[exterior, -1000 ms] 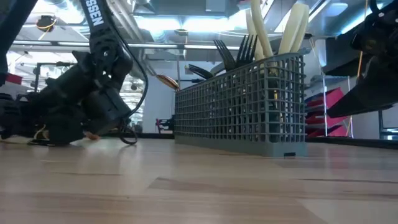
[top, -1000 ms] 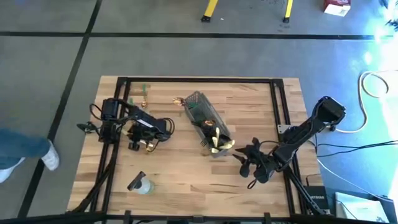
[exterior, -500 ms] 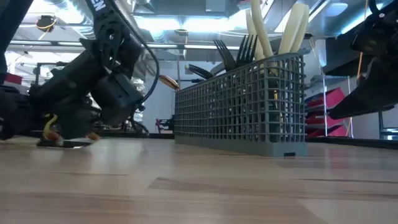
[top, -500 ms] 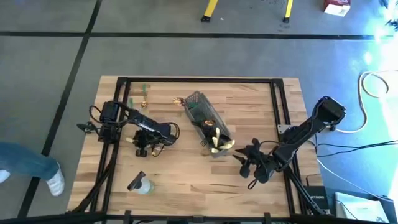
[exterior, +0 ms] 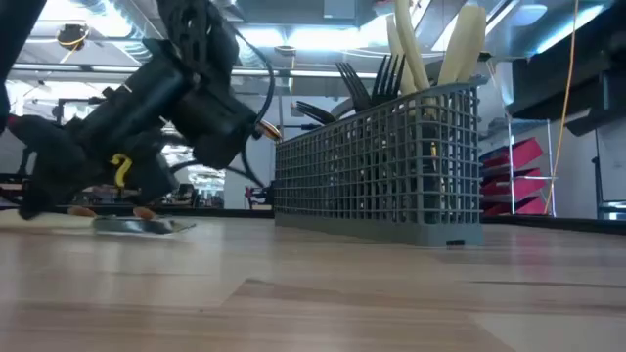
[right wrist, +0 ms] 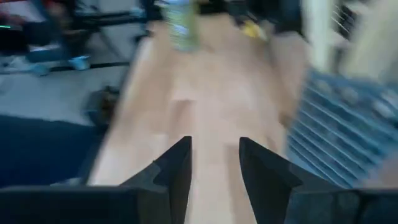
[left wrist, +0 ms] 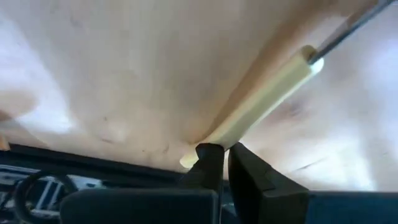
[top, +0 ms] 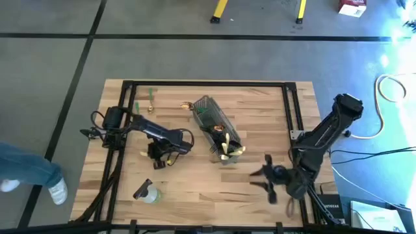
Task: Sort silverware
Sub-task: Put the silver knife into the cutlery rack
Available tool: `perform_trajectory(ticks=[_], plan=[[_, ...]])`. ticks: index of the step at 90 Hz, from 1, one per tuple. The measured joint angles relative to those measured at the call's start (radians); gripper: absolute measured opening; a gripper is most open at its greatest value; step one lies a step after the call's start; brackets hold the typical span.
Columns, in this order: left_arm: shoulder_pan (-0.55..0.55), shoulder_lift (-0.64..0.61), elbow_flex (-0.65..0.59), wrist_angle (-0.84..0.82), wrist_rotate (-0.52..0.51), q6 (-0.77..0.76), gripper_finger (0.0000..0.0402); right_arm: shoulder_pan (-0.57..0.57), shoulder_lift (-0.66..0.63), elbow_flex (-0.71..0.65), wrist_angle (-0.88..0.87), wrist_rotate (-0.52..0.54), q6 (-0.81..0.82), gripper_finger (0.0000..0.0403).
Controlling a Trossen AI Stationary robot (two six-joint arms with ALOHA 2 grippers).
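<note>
A: What is on the wooden table (top: 195,188)?

B: A grey basket (top: 214,127) in the middle holds pale and black silverware (top: 225,148). Grey floor lies around.

A: The arms?

B: The left gripper (left wrist: 225,163) is low, left of the basket, closed on a pale utensil handle (left wrist: 261,106). The right gripper (right wrist: 214,163), at the near right, has its jaws apart, holding nothing.

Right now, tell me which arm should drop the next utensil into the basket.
Left. The left hand is already shut on a pale utensil, just left of the basket. The right hand is open, empty, near the front right.
</note>
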State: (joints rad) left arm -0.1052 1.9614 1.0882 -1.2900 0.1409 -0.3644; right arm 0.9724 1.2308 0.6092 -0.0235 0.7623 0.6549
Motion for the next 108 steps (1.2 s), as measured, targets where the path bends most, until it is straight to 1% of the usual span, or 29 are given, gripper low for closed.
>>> perform_trajectory(ticks=[11,28,39,46,56,64,69,78,84,92,95,108], plan=[[-0.037,-0.002,0.018,0.049,0.033,-0.081,0.0000,0.018,0.019,0.035,0.108,-0.024,-0.172,0.0117],[-0.088,-0.002,0.040,0.072,0.040,-0.156,0.0001,-0.016,0.050,0.135,0.130,0.003,-0.368,0.0117],[-0.112,-0.002,0.045,0.085,0.037,-0.201,0.0001,-0.089,0.088,0.220,0.107,-0.014,-0.454,0.0117],[-0.123,-0.002,0.045,0.088,0.024,-0.219,0.0001,-0.158,0.130,0.297,0.030,-0.057,-0.475,0.0117],[-0.133,-0.002,0.045,0.088,0.000,-0.249,0.0000,-0.252,0.206,0.428,-0.144,-0.109,-0.478,0.0117],[-0.140,-0.002,0.044,0.089,-0.009,-0.257,0.0000,-0.309,0.256,0.514,-0.257,-0.153,-0.478,0.0117],[-0.144,-0.002,0.044,0.089,-0.022,-0.266,0.0000,-0.333,0.285,0.547,-0.298,-0.184,-0.478,0.0117],[-0.154,-0.002,0.045,0.090,-0.064,-0.287,0.0006,-0.346,0.315,0.560,-0.325,-0.229,-0.475,0.0117],[-0.159,-0.002,0.044,0.090,-0.081,-0.281,0.0017,-0.344,0.319,0.558,-0.323,-0.233,-0.468,0.0117],[-0.161,-0.002,0.042,0.094,-0.083,-0.279,0.0040,-0.343,0.319,0.552,-0.330,-0.233,-0.447,0.0117],[-0.164,-0.001,0.038,0.130,-0.089,-0.273,0.0050,-0.344,0.319,0.551,-0.335,-0.233,-0.445,0.0117],[-0.178,0.001,0.037,0.141,-0.097,-0.266,0.0092,-0.345,0.319,0.550,-0.336,-0.233,-0.445,0.0117]])
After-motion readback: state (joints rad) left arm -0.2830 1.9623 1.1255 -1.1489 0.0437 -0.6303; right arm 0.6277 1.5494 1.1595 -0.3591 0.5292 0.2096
